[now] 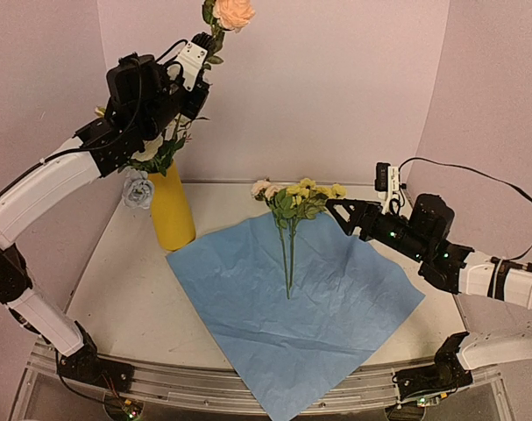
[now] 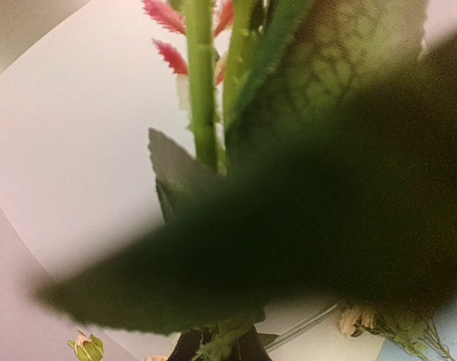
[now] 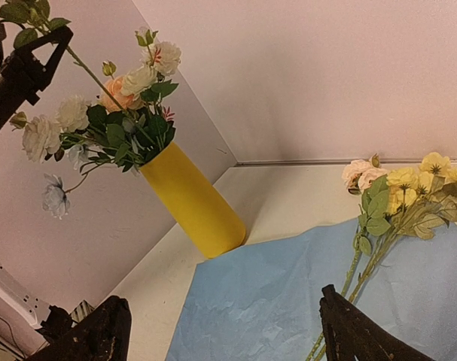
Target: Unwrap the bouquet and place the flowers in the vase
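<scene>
The bouquet is unwrapped: its blue paper (image 1: 309,307) lies flat on the table, and a few yellow and pink flowers (image 1: 297,200) rest on its far corner with stems pointing toward me. The yellow vase (image 1: 172,210) stands to the left and holds several flowers (image 3: 115,113). High above it, my left gripper (image 1: 199,90) is shut on the stem of a peach rose (image 1: 233,13); a dark leaf (image 2: 288,241) fills most of the left wrist view. My right gripper (image 1: 336,210) hovers open just right of the lying flowers (image 3: 397,192), with nothing between its fingers (image 3: 356,331).
Pink walls close in the table at the back and on both sides. A pale blue bloom (image 1: 138,190) droops beside the vase. The blue paper's near corner hangs over the table's front rail (image 1: 248,386).
</scene>
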Robot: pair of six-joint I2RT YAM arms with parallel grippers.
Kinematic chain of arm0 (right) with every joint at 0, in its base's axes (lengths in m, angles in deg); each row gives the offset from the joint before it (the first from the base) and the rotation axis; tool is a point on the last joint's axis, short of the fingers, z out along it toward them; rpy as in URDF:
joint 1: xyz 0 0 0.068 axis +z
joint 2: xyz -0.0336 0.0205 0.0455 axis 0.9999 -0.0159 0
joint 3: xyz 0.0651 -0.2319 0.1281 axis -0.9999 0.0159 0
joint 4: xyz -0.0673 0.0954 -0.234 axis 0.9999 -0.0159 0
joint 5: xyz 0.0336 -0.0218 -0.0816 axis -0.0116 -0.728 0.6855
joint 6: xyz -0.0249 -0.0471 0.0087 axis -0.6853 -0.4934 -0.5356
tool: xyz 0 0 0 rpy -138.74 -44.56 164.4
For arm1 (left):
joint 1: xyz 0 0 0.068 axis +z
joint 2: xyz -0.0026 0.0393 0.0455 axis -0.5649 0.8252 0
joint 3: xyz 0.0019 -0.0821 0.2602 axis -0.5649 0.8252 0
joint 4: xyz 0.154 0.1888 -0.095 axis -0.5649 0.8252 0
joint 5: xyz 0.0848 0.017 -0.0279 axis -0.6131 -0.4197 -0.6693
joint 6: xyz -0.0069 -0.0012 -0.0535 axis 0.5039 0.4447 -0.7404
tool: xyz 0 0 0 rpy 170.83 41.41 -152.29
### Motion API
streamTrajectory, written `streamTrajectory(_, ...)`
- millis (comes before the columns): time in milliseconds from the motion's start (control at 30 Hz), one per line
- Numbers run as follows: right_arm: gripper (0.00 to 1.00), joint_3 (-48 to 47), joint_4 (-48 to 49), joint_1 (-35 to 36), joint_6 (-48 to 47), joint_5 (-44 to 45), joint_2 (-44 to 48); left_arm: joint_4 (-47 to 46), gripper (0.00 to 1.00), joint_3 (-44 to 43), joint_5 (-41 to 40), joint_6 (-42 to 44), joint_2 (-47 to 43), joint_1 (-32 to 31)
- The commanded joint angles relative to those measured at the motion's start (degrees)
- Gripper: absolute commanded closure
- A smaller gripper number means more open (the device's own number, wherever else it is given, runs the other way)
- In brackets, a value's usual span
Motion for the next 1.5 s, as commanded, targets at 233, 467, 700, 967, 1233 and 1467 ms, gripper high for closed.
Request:
streamTrajectory(233,0.12,-0.5,2.0,0.3,-0.7,0.2,0.8,-3.0,1.00,0.2,-1.2,-2.2,2.0,2.8)
streamTrajectory(467,0.12,0.0,1.9,0.4,-0.7,0.5,1.6,-0.8,1.00,2.0,-4.1,-8.2,1.9,4.8)
streamTrajectory(700,0.12,-2.7,1.9,0.4,-0.5,-1.0,-1.4,1.8,1.00,4.6,-2.0,-12.5,0.0,4.8)
streamTrajectory(967,0.12,-7.4,2.0,0.4,-0.8,-2.4,-4.5,7.8,1.00,-1.4,-1.6,-16.7,0.3,4.8)
streamTrajectory(1233,0.12,-6.7,2.3,0.4,-0.4,-2.8,-4.6,8.2,1.00,1.5,-5.6,-20.3,1.0,4.8)
streamTrajectory(1467,0.12,-6.1,2.3,0.4,-0.5,-2.4,-3.8,9.2,1.00,3.8,-9.3,-20.8,1.6,4.9)
